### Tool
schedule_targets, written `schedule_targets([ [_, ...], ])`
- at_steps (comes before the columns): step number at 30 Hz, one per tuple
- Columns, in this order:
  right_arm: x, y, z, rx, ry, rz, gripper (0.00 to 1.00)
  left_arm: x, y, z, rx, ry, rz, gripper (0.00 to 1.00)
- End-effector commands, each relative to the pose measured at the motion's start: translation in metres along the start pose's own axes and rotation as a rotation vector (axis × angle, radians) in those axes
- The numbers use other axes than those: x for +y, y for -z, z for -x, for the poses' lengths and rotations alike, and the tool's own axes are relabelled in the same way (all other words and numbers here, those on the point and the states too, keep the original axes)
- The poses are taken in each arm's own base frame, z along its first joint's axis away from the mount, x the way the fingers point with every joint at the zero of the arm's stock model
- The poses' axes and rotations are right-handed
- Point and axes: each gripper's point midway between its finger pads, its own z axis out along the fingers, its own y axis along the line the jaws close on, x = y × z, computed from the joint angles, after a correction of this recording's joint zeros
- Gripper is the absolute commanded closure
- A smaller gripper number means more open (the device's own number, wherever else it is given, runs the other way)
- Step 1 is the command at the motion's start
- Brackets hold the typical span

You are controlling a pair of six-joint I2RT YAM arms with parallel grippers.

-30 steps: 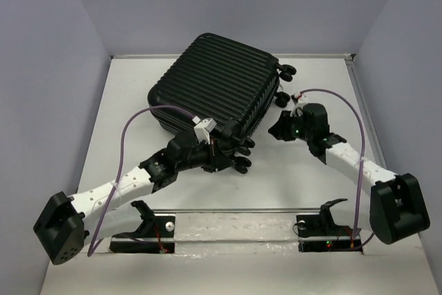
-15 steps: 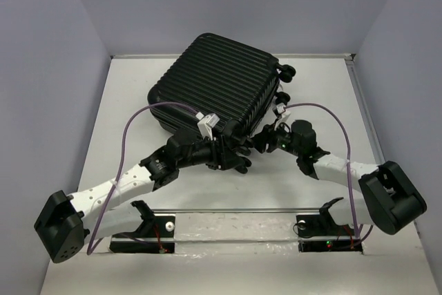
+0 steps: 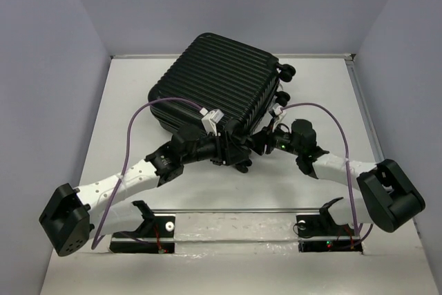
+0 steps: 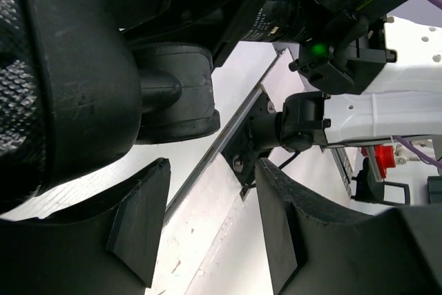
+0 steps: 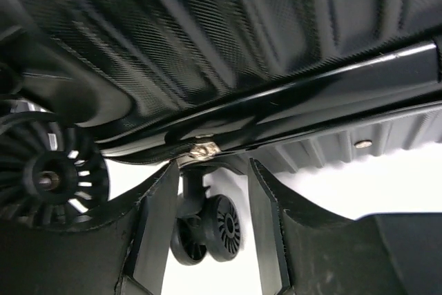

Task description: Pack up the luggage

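Observation:
The luggage (image 3: 219, 84) is a black ribbed hard-shell suitcase lying shut on the table, wheels toward the right. My left gripper (image 3: 235, 151) is open and empty at its near corner, beside a wheel (image 4: 173, 94); it shows open in the left wrist view (image 4: 207, 233). My right gripper (image 3: 260, 141) is open at the same corner from the right. In the right wrist view (image 5: 207, 202) its fingers (image 5: 155, 219) stand either side of a silver zipper pull (image 5: 200, 148) on the suitcase's seam, with a twin wheel (image 5: 207, 229) behind them.
The white table (image 3: 311, 177) has a raised rim at the back and sides. A clear strip with two black mounts (image 3: 155, 229) runs along the near edge. The right arm's wrist (image 4: 331, 39) is close in front of my left gripper.
My right arm has swung left and in to the suitcase's near corner, close to the left gripper. My left gripper has shifted slightly right along that corner.

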Motion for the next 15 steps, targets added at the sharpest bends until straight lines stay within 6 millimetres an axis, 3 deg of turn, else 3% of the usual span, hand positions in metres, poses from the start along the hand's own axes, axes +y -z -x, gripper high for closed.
schedule_targets([
  [1, 0.011, -0.005, 0.034, -0.088, 0.101, 0.042, 0.48, -0.022, -0.006, 0.023, -0.058, -0.033, -0.053, 0.38],
  [9, 0.012, -0.013, 0.025, -0.05, 0.07, 0.082, 0.44, -0.023, -0.008, 0.029, -0.073, -0.037, -0.051, 0.4],
  [13, 0.008, -0.005, 0.02, -0.053, 0.066, 0.037, 0.27, -0.024, -0.008, 0.03, -0.074, -0.044, -0.052, 0.41],
  [15, 0.007, -0.003, 0.023, -0.064, 0.076, 0.022, 0.26, -0.024, -0.009, 0.029, -0.071, -0.046, -0.051, 0.41],
])
